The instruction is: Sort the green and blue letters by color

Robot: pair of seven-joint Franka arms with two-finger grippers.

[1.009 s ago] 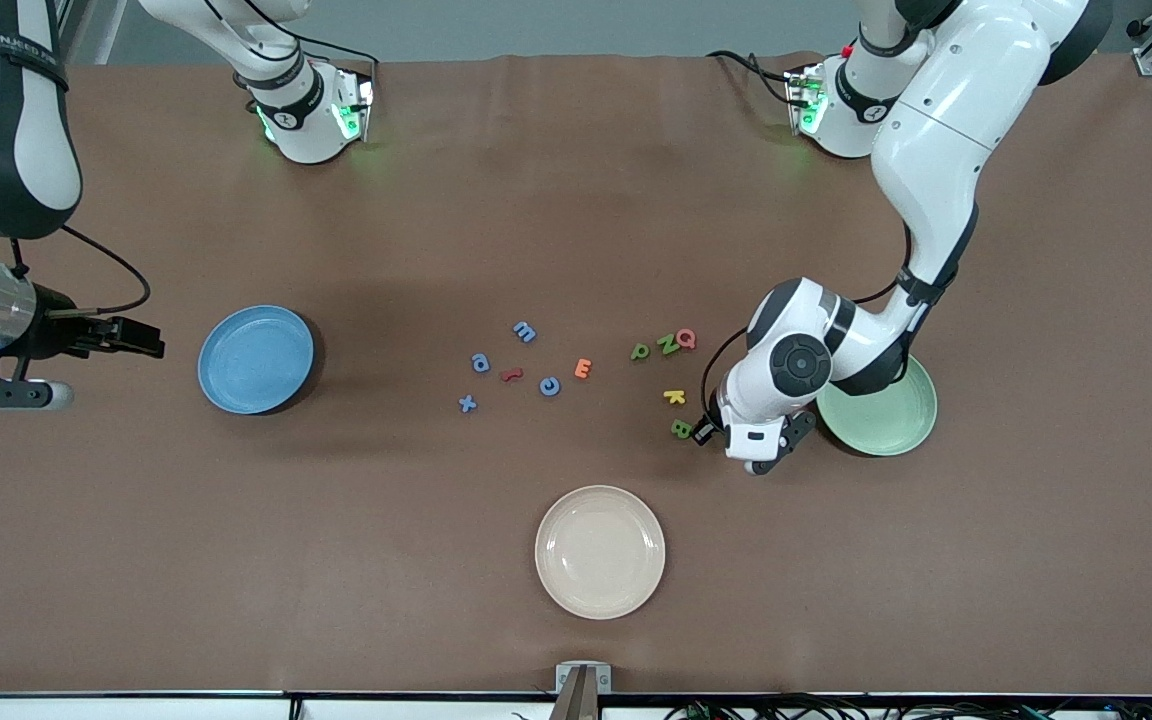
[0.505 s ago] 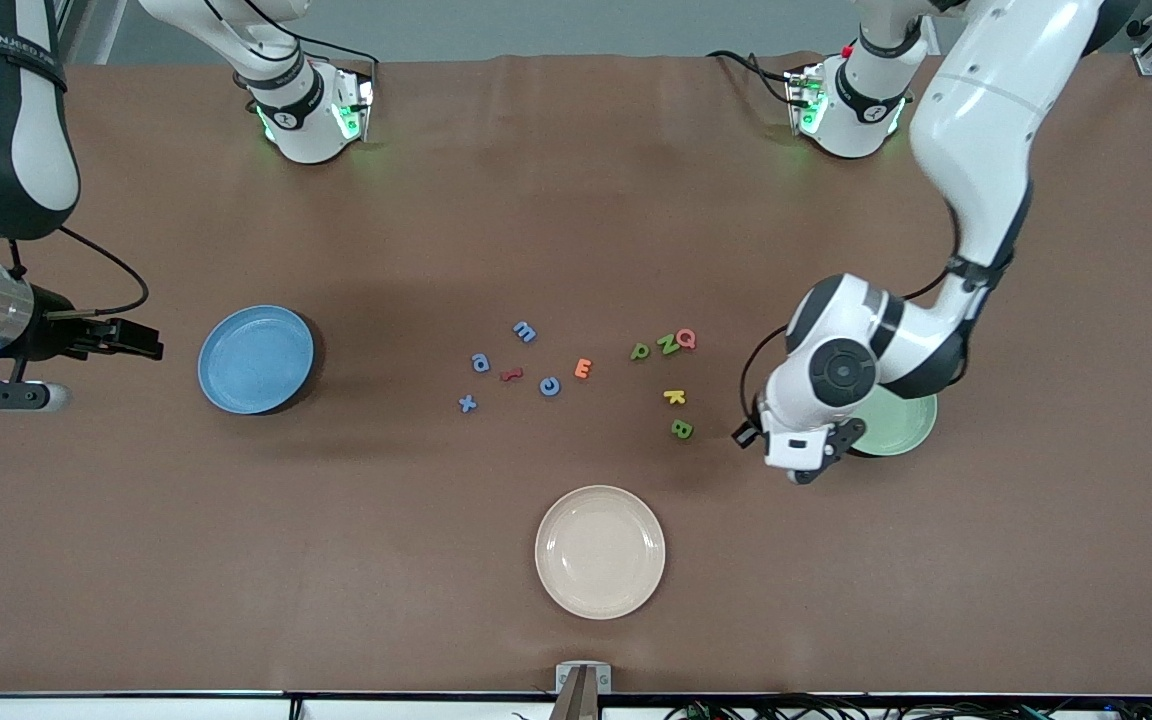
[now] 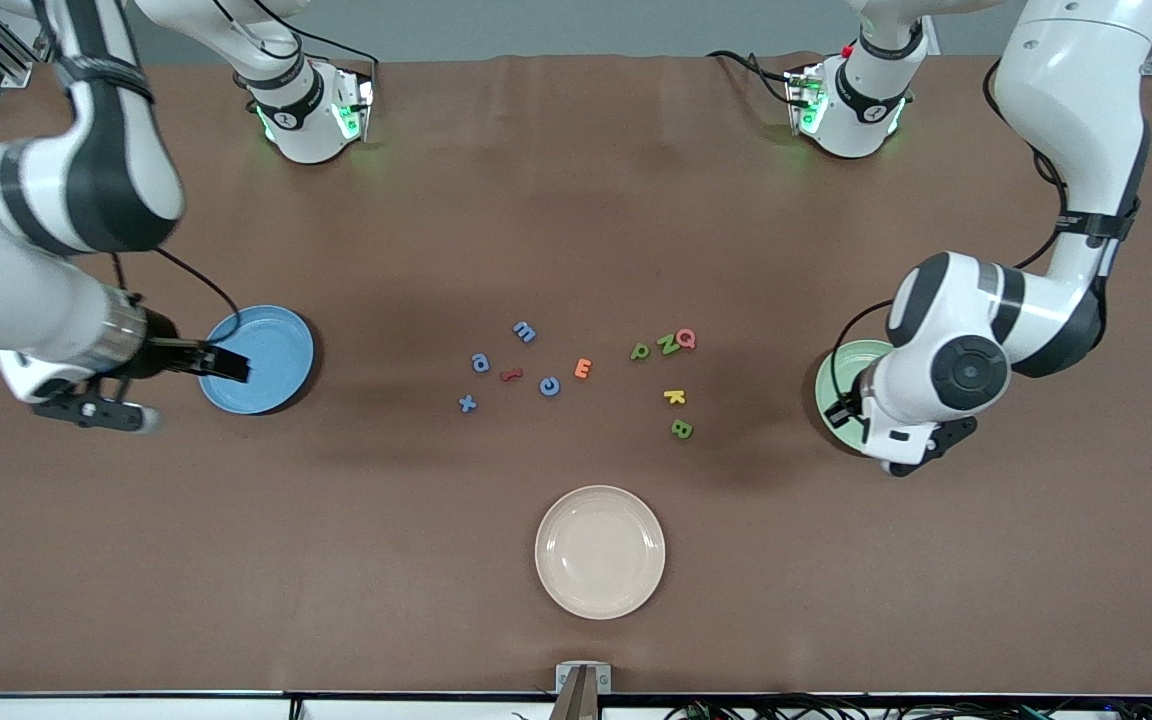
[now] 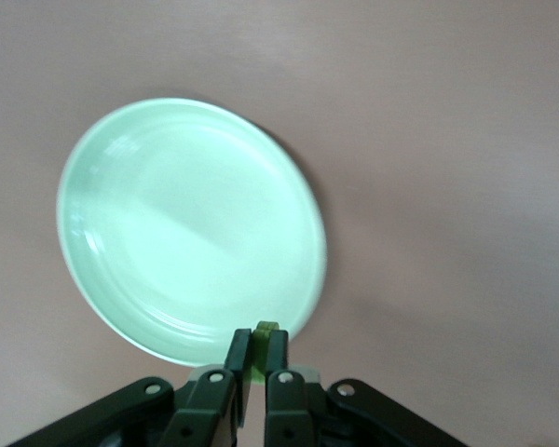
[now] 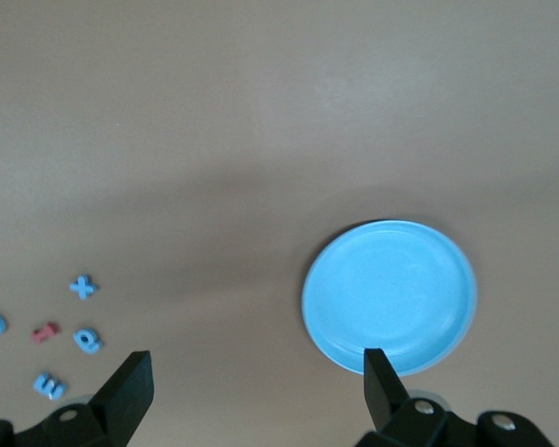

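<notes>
One green letter (image 4: 265, 331) sat pinched in the left gripper (image 4: 257, 371) over the green plate (image 4: 168, 223), seemingly mid-delivery; release comes next. Right gripper (image 5: 256, 384) hung wide open over the blue plate (image 5: 391, 289). Remaining letters (image 3: 576, 368) lay mid-table.

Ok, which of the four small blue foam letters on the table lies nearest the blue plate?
The blue x: it lies closest to the blue plate, toward the right arm's end; a, m and c sit farther off.
</notes>
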